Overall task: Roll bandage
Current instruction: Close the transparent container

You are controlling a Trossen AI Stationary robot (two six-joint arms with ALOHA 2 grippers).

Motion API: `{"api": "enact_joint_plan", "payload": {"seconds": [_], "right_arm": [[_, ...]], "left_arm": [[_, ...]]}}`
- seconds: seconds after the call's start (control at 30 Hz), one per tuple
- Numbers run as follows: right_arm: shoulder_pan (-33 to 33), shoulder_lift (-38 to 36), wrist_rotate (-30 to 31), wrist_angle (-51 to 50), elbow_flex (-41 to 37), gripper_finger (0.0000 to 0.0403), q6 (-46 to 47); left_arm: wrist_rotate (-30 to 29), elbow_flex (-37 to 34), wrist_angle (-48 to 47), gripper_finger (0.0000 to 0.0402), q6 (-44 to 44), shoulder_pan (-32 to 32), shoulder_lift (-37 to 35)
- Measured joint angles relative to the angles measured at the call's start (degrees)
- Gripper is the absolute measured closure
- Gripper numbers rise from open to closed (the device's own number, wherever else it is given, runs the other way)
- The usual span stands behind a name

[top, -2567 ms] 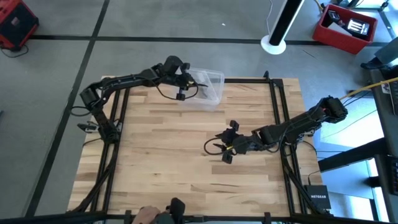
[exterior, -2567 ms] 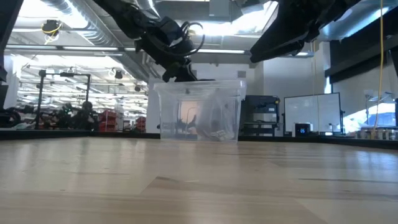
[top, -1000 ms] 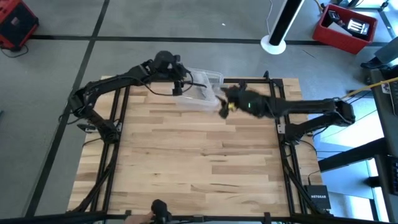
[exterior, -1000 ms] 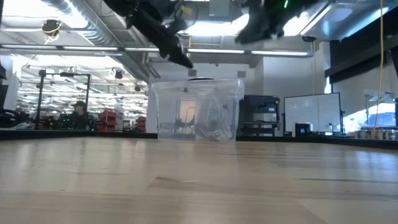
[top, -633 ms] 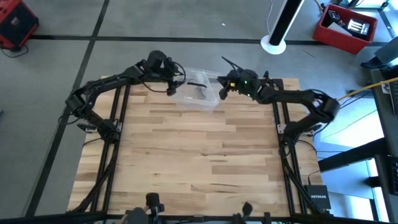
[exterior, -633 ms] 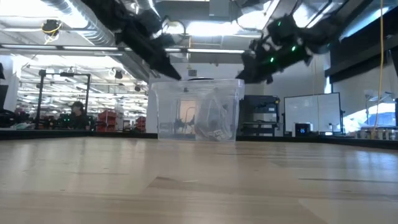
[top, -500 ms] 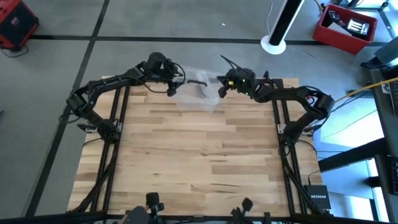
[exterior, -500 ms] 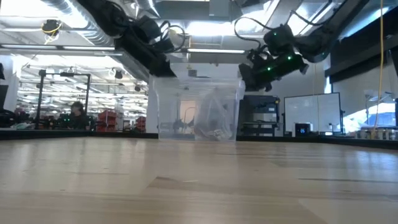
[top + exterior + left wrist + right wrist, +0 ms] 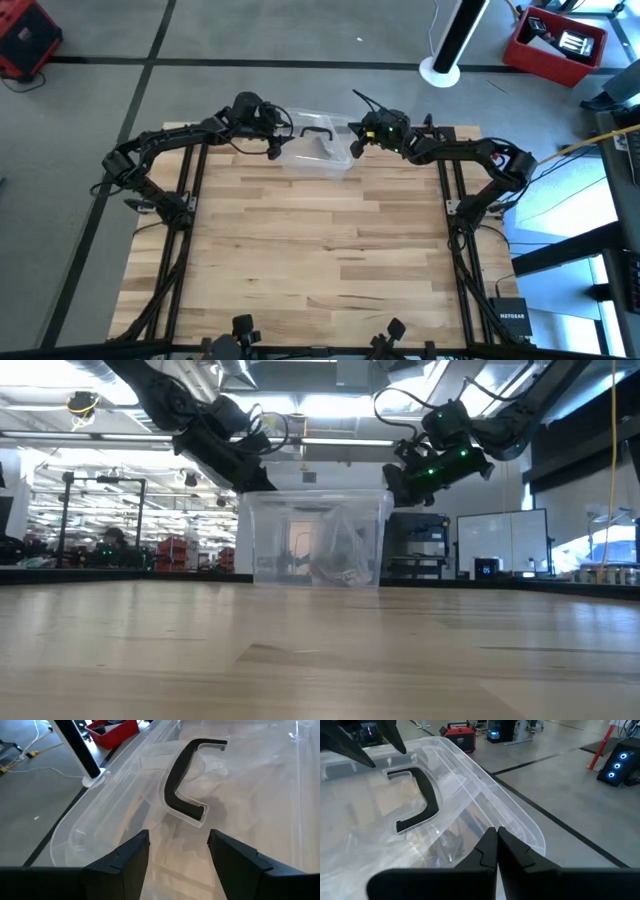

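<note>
Since half a second ago the left claw (image 9: 276,143) has drawn slightly back toward the box's left end, while the right claw (image 9: 354,146) has barely shifted at the right end. Earlier still, the right arm was high over the middle of the table (image 9: 300,250); it now reaches to the far edge.

The box (image 9: 318,144) sits at the table's far edge, between the two claws. It is clear plastic, with its lid on and a dark handle (image 9: 182,777) on top. Through the walls a crinkled clear bag (image 9: 335,550) shows inside, with something pale low down in it; what it is cannot be told.

The left claw hovers just over the lid near the handle, its fingers (image 9: 127,857) spread apart with nothing between them. The right claw hangs over the box's opposite end, its fingers (image 9: 487,850) pressed together, gripping nothing.

The bandage cannot be made out in any view; if it is in the box, the bag and the plastic hide it, so its look cannot be told.
</note>
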Motion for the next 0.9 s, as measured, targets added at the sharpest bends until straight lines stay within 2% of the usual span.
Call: {"api": "enact_joint_plan", "payload": {"seconds": [0.13, 0.3, 0.47, 0.7, 0.9], "right_arm": [[0.0, 0.1, -0.9, 1.5, 0.2, 0.0387, 2.9], [0.0, -0.2, -1.0, -2.4, 3.5, 0.0384, 4.8], [0.0, -1.5, -2.0, -6.9, 7.6, 0.0352, 4.9], [0.0, -1.4, -2.5, -14.2, 8.8, 0.0282, 4.9], [0.0, -1.6, -2.5, -16.2, 9.0, 0.0257, 3.2]], "left_arm": [[-0.2, -0.3, 0.7, 0.0201, -1.8, 0.0, -1.6], [-1.3, -0.8, 3.8, 0.0201, -3.6, -0.5, -6.4], [-6.2, -0.5, 10.7, 0.0201, -2.8, 0.1, -9.4], [-6.8, -0.6, 8.5, 0.0201, -2.8, 3.1, -4.4], [-5.8, -0.2, 6.9, 0.0201, -2.8, 2.9, 0.9]]}}
